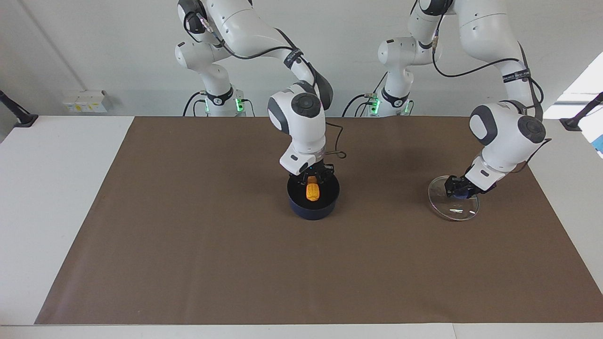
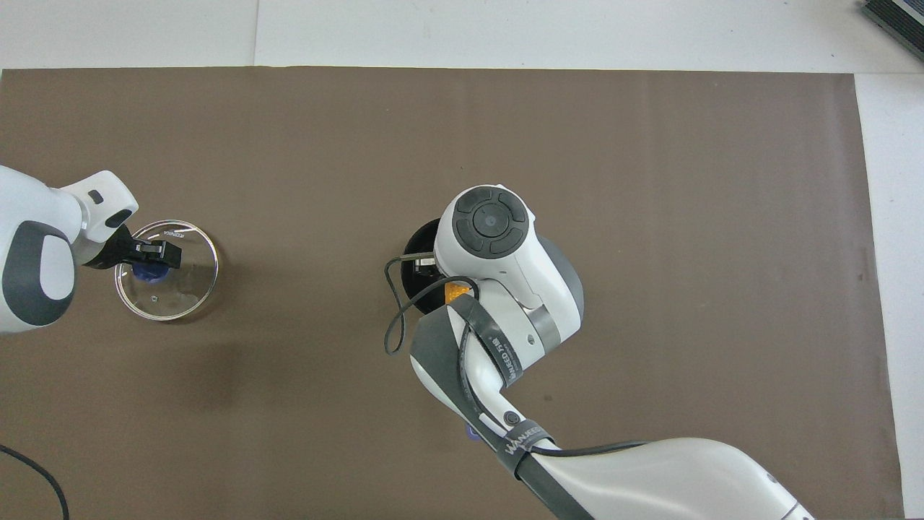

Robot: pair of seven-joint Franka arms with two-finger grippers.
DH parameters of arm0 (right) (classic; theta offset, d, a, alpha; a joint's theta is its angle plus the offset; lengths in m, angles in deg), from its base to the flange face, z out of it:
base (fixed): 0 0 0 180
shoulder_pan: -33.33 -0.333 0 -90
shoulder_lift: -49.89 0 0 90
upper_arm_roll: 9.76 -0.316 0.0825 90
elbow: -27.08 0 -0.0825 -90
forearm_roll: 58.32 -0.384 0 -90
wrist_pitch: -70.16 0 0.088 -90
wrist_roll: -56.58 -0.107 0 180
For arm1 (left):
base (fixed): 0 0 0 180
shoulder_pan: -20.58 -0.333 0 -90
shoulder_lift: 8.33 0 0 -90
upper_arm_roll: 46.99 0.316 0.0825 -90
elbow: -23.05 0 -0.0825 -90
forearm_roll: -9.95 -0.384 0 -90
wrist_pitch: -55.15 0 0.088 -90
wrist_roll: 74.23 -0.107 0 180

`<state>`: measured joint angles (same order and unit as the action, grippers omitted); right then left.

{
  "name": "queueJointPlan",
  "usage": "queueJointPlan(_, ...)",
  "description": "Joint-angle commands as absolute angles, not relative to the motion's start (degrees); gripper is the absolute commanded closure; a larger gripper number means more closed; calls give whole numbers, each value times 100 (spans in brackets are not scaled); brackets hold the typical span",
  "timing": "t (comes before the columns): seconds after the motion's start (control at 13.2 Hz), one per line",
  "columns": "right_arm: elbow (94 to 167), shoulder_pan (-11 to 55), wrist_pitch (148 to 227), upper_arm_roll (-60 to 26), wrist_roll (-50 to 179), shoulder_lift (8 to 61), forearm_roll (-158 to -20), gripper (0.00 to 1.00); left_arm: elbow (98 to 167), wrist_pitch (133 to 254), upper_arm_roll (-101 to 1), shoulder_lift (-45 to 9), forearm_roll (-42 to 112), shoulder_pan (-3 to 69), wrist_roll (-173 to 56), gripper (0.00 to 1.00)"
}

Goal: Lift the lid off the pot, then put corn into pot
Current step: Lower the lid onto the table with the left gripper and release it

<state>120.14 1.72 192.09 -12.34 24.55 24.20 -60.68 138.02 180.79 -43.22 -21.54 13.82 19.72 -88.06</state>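
Note:
The dark blue pot stands open at the middle of the brown mat; in the overhead view only part of its rim shows under the right arm. My right gripper is down in the pot's mouth, shut on the top end of the yellow-orange corn, which hangs upright inside the pot; a bit of the corn also shows from overhead. The glass lid is held just above the mat toward the left arm's end. My left gripper is shut on its blue knob, low over the lid.
A brown mat covers most of the white table. A black cable loops from the right wrist beside the pot. The pot's handle is mostly hidden under the right arm.

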Motion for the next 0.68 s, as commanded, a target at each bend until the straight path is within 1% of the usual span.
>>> queueJointPlan(0.0,12095,239,19399,-1292,2652,2335,-6149,100,14082,18320,-4374,-1976,1443,1900,-8820,100)
queueJointPlan(0.08,12129,239,19478,-1292,2652,2335,-6157,100,14108,18364,-4374,-1976,1452,1900,-8812,100)
queueJointPlan(0.15,12164,239,19505,-1292,2678,2335,-6149,96,14108,18373,-4374,-1976,1452,1900,-8785,100)
queueJointPlan(0.23,12174,231,19557,-1292,2791,2291,-6157,92,14108,18364,-4383,-1976,1452,1908,-8785,88)
queueJointPlan(0.3,12182,231,19593,-1292,2819,2282,-6157,92,14100,18347,-4383,-1976,1452,1908,-8794,1)
queueJointPlan(0.61,12086,327,19628,-1292,2836,2238,-6175,91,13933,18285,-4374,-2002,1539,1917,-8794,0)
